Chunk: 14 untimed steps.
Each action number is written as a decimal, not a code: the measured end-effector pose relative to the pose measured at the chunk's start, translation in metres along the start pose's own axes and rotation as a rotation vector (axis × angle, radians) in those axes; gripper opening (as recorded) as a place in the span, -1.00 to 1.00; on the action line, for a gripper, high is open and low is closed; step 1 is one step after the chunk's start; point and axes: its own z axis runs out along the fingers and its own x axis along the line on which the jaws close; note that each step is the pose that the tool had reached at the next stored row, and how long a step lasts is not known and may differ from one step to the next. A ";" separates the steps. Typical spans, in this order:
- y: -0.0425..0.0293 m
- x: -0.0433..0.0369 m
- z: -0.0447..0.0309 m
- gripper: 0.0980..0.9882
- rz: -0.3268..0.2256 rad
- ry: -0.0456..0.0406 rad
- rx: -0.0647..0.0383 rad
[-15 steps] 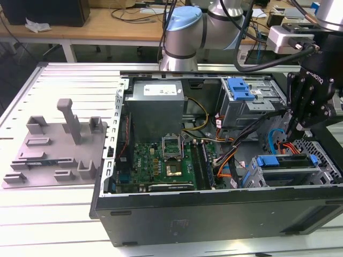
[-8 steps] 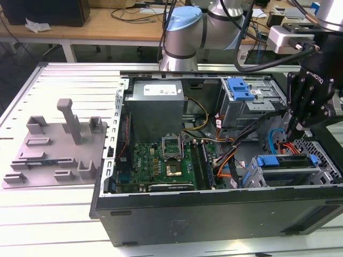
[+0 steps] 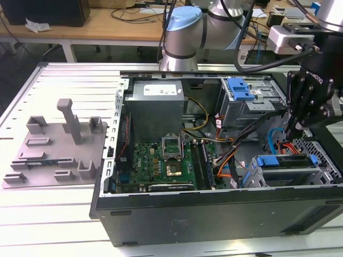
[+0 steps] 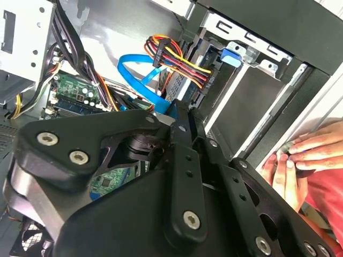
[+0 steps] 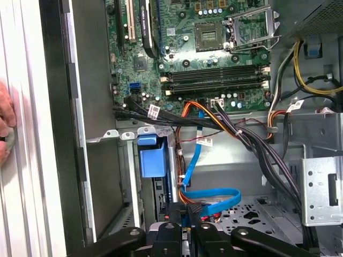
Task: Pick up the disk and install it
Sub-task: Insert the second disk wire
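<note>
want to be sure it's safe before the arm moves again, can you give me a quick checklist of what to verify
1. Person clear of the arm: not ok. A person's hands are in view beyond the case edge.
2. Case open for access: ok.
3. Disk in the drive cage: ok, its blue frame sits inside.
4. Disk fully seated: cannot tell.
5. Cables clear of the gripper: not ok. The blue cable loops right beside it.

Orange, red and blue cables [image 3: 278,143] crowd the case floor beside the drive cage [image 3: 292,170]; the gripper [image 3: 298,128] hangs just above them. A person's hands hold a small thing beyond the case's outer wall [image 4: 278,115]; the motherboard [image 3: 161,160] lies open from above.
</note>
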 end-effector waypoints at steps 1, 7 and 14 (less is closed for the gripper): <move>-0.0001 0.0016 0.0001 -0.85 0.000 -0.0007 0.001; 0.0059 0.0204 0.0043 -0.85 0.007 -0.0514 0.050; 0.0071 0.0312 0.0090 -0.85 0.008 -0.0778 0.048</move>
